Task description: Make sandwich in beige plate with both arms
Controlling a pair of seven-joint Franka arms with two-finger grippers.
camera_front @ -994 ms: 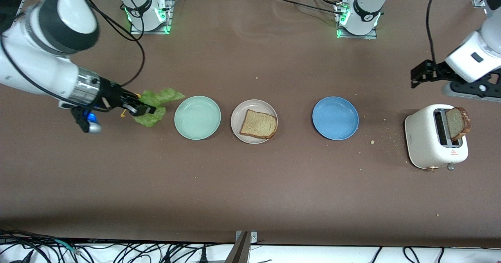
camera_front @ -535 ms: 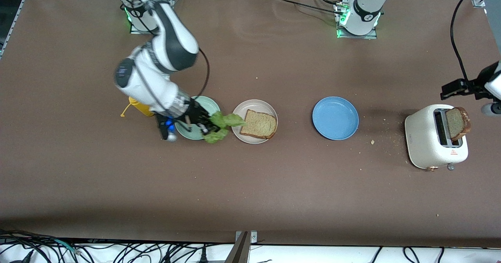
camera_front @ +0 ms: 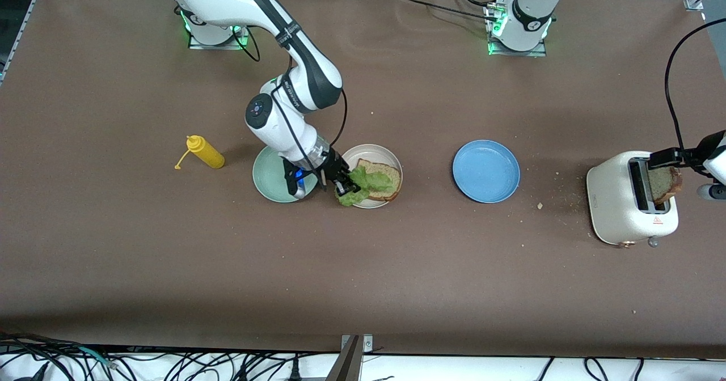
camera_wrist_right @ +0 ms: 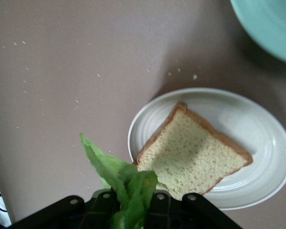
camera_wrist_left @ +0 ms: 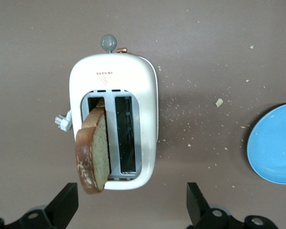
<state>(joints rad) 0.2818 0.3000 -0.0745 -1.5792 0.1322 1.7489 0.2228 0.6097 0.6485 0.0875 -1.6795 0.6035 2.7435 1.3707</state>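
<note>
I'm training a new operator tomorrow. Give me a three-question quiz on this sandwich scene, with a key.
1. True or false: the right gripper is shut on the lettuce leaf.
2. Which plate holds the bread slice? A) mint-green plate B) beige plate C) blue plate
3. Fill in: the second bread slice stands in the ____, with the open left gripper over it.

Key:
1. True; it holds the leaf over the bread.
2. B, the beige plate, between the mint-green plate and the blue plate.
3. Toaster.
</note>
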